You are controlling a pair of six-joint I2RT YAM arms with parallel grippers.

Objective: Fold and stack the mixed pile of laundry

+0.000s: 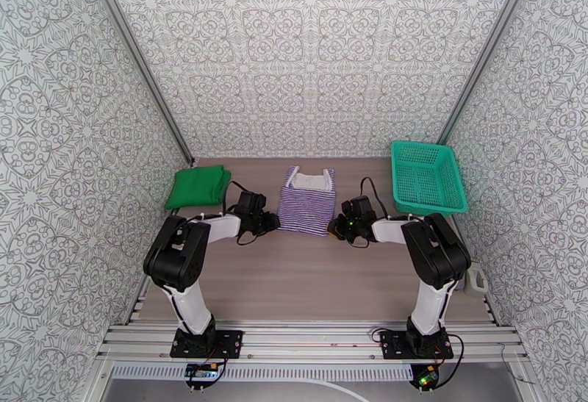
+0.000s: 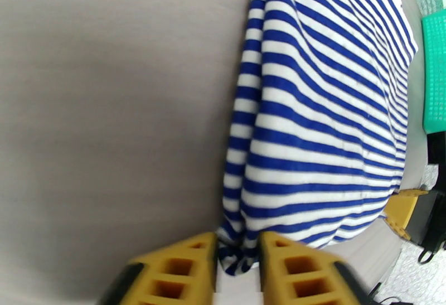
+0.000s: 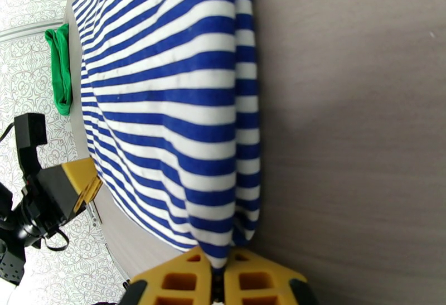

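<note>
Striped top: lying flat on table, toward 12 o'clock.
Left gripper: jaws narrow, pinching the top's 7 o'clock corner.
Right gripper: jaws almost together, pinching its 5 o'clock corner.
Green T-shirt: folded, 10 o'clock, apart from the top.
Teal basket: 2 o'clock.

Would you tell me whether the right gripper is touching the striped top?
Touching: the right wrist view shows the right gripper pinching the striped top at its near corner.
</note>
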